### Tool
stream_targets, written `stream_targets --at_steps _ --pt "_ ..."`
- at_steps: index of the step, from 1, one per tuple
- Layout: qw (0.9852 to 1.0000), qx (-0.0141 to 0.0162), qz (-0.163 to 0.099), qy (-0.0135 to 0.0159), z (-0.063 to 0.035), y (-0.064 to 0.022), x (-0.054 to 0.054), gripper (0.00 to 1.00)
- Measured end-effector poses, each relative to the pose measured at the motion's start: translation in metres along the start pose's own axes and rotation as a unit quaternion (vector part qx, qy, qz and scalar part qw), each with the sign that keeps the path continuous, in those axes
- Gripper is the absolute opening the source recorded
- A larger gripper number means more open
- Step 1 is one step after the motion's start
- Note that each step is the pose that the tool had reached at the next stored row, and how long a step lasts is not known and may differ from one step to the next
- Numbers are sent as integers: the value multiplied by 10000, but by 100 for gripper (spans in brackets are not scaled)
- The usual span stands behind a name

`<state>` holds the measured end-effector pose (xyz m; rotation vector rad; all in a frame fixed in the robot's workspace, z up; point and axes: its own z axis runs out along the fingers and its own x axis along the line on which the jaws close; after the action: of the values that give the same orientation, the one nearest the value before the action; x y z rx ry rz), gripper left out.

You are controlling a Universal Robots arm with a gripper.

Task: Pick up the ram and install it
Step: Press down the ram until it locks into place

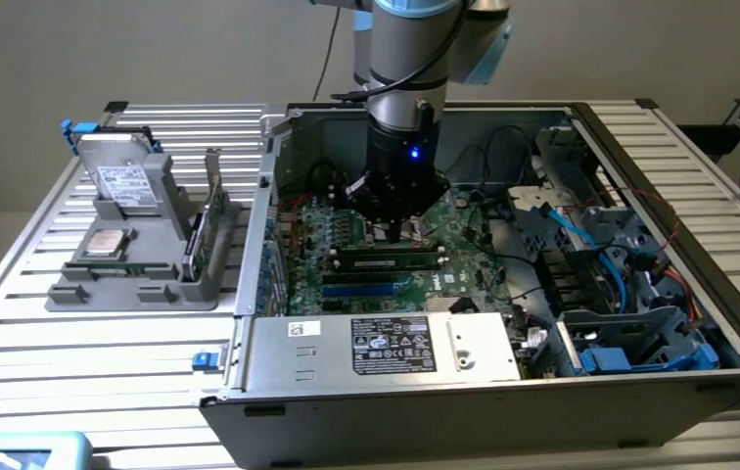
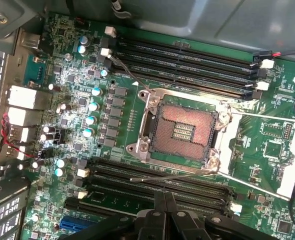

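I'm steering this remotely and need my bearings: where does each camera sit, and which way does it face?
Exterior view: off the arm, above the open computer case, looking down into it; the arm and gripper show over the ram.
Wrist view: on the wrist, facing down onto the motherboard; shut fingertips show above a ram slot.
Shared: gripper, motherboard, slots.

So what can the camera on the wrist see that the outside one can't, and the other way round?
Wrist view alone: the open processor socket with its pins, and the empty black memory slots up close. Exterior view alone: the whole computer case, the grey parts holder beside it on the slatted table, and the ram lying in a slot below the arm. Both show the green motherboard and the shut fingers.
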<state>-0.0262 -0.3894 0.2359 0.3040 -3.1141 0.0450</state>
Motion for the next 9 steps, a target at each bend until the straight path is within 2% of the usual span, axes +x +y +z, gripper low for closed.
stream_targets --at_steps 6,9 --pt "10000 0 23 0 0 0 0 11" --pt "9998 -3 218 6 0 0 0 11"
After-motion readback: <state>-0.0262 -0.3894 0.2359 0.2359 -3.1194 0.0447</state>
